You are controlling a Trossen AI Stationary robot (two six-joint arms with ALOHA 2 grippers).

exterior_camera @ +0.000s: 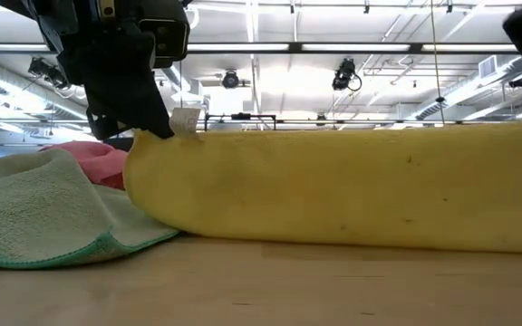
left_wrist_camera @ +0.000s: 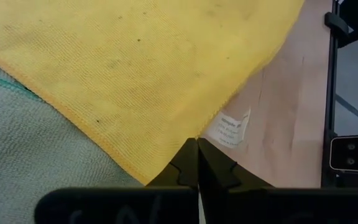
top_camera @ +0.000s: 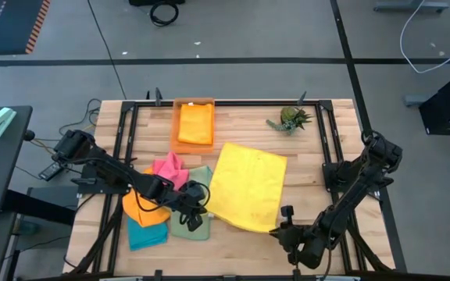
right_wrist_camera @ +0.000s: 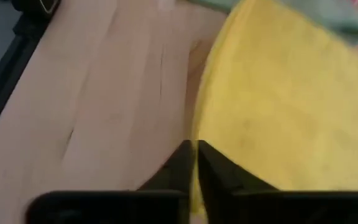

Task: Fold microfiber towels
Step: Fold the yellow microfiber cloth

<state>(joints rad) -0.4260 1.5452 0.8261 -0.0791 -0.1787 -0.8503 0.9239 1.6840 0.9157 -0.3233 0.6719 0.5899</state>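
Note:
A yellow microfiber towel (top_camera: 248,187) lies spread in the middle of the table. My left gripper (top_camera: 205,204) is shut at its near left corner, and my right gripper (top_camera: 276,228) is shut at its near right corner. In the low view the yellow towel (exterior_camera: 352,181) rises like a wall from the table to my left gripper (exterior_camera: 157,127). A sage green towel (top_camera: 194,222), a pink towel (top_camera: 172,168), an orange towel (top_camera: 143,209) and a teal towel (top_camera: 147,232) lie heaped at the left; the yellow towel's left edge rests on the green one. My left gripper pinches the yellow towel's near left corner (left_wrist_camera: 188,134) between its two fingers, next to the white label (left_wrist_camera: 232,127). In the low view that corner (exterior_camera: 166,136) is held above the table and the cloth falls from it to the tabletop. My right gripper pinches the yellow towel's edge (right_wrist_camera: 199,134) at its near right corner between its two fingers. The rest of the towel lies beyond the fingers on the table.
An orange tray (top_camera: 180,105) at the far middle holds a folded orange cloth (top_camera: 195,125). A small spiky green plant (top_camera: 291,119) stands at the far right. Black frame rails (top_camera: 127,125) run along the table's left and right sides.

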